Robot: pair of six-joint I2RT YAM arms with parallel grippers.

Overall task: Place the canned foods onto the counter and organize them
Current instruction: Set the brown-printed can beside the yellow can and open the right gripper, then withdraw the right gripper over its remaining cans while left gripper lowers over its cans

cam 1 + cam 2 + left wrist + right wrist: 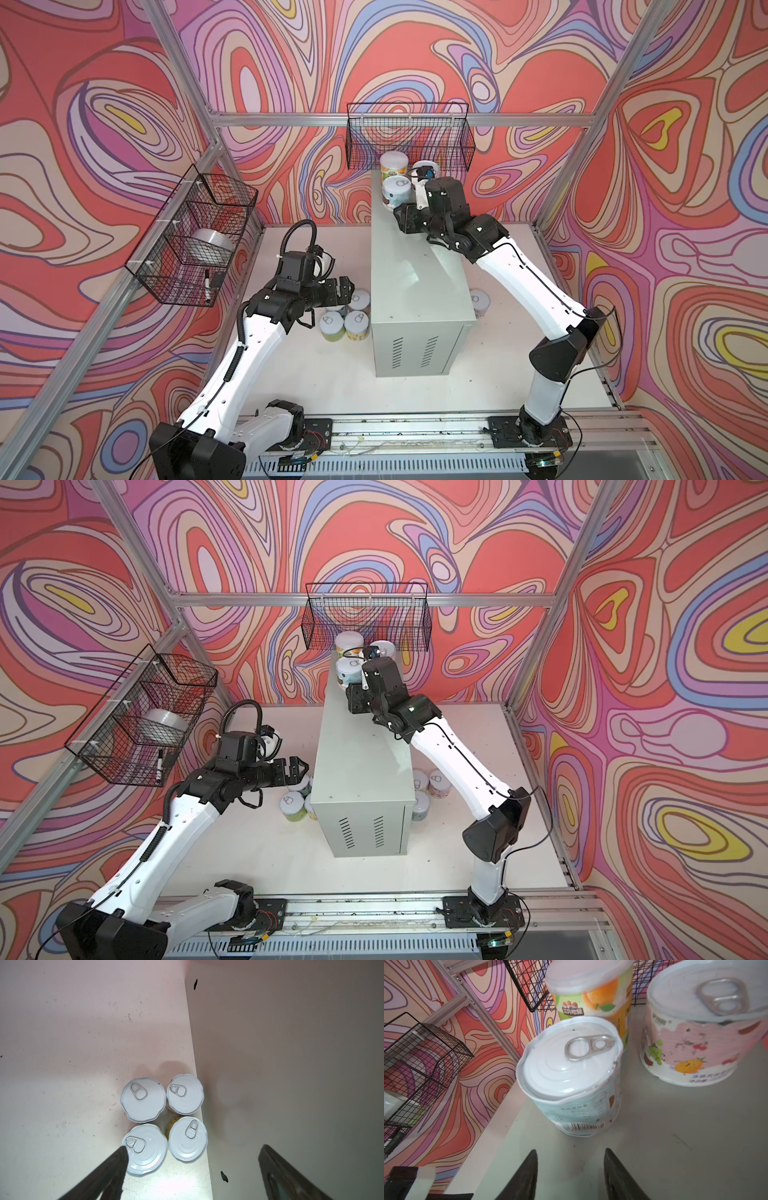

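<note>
Three cans stand at the far end of the grey counter (415, 270): an orange and green one (593, 999), a pale blue one (571, 1076) and a pink one (695, 1043). My right gripper (570, 1153) hovers over the counter top just short of the pale blue can, its jaws apart with nothing between them. Several cans (143, 1099) stand in a tight cluster on the white table against the counter's left side. My left gripper (194, 1150) hangs wide open above that cluster, one finger (120, 1157) over the nearest lid (145, 1149). More cans (440, 783) stand to the right of the counter.
A black wire basket (409, 137) hangs on the back wall just above the cans on the counter. Another basket (166, 266) on the left frame holds a silver roll (212, 241) and a marker (206, 284). Aluminium frame posts border the table.
</note>
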